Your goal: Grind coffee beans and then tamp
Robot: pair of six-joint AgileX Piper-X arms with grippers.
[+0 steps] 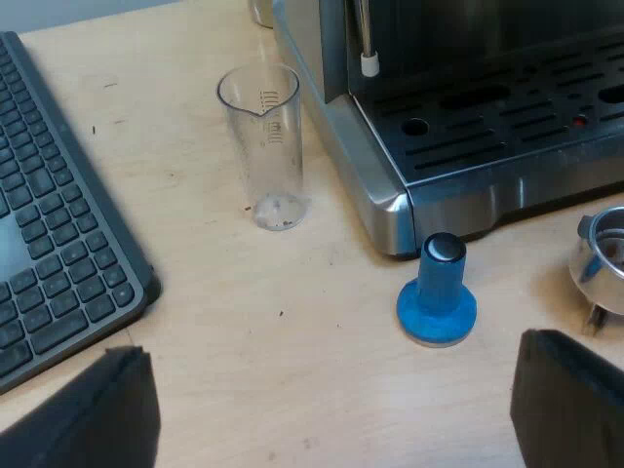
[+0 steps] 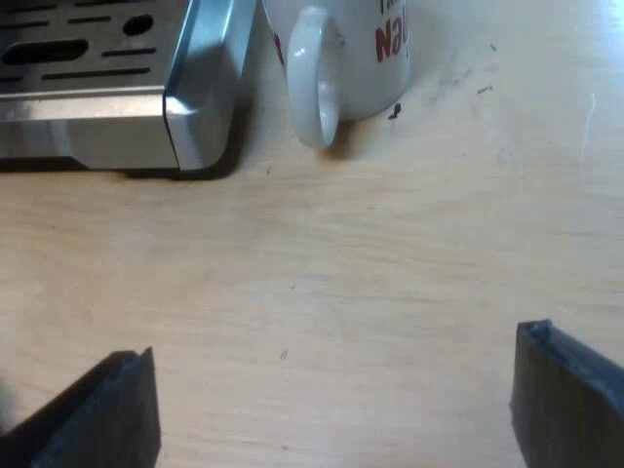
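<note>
A blue tamper (image 1: 437,297) with a silver top stands upright on the wooden table, just off the corner of the espresso machine (image 1: 458,117). The metal holder (image 1: 604,255) lies on the table beyond the tamper, its basket showing bare metal. My left gripper (image 1: 331,414) hovers open above the table, short of the tamper, with nothing between its fingers. A clear measuring glass (image 1: 265,146) stands empty beside the machine's side. My right gripper (image 2: 331,414) is open over bare wood, apart from a white mug (image 2: 336,58) with red lettering that sits next to the machine's drip tray corner (image 2: 200,97).
A dark keyboard (image 1: 49,234) lies on the table near the measuring glass. The machine's steam wand (image 1: 367,39) hangs over the slotted drip tray (image 1: 507,117). Open wooden tabletop spreads under both grippers.
</note>
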